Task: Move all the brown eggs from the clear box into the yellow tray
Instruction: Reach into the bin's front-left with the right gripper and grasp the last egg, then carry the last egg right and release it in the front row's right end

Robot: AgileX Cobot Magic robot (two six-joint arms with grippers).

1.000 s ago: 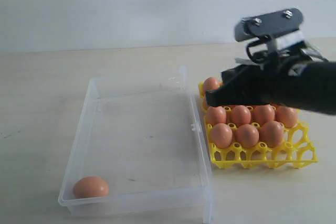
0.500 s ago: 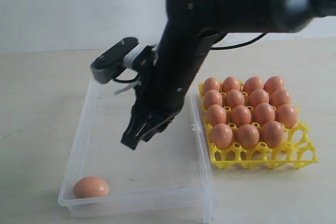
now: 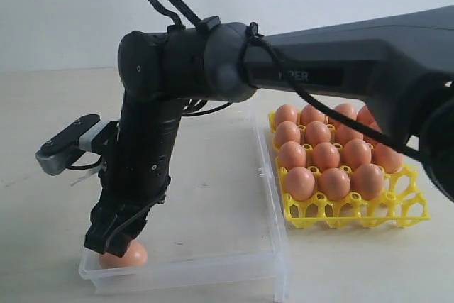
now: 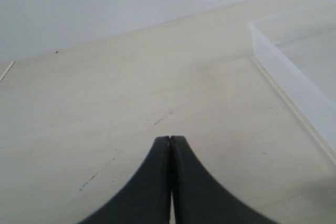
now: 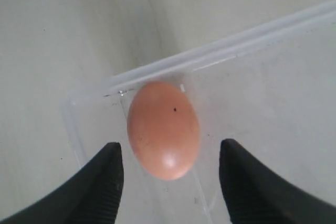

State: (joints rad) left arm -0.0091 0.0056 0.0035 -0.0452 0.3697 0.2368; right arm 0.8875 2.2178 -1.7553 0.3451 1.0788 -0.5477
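Right pincer (image 5: 169, 148): we find it open, astride the brown egg (image 5: 164, 129).
Egg axis: along the fingers (image 5: 107, 182), in the clear box (image 5: 252, 38) corner.

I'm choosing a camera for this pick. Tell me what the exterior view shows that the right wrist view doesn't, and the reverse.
Only the exterior view: the yellow tray loaded with brown eggs, and most of the clear box. Only the right wrist view: the right hand open, its fingers flanking the single egg with a gap on each side. Both: that egg lying in a corner of the clear box.
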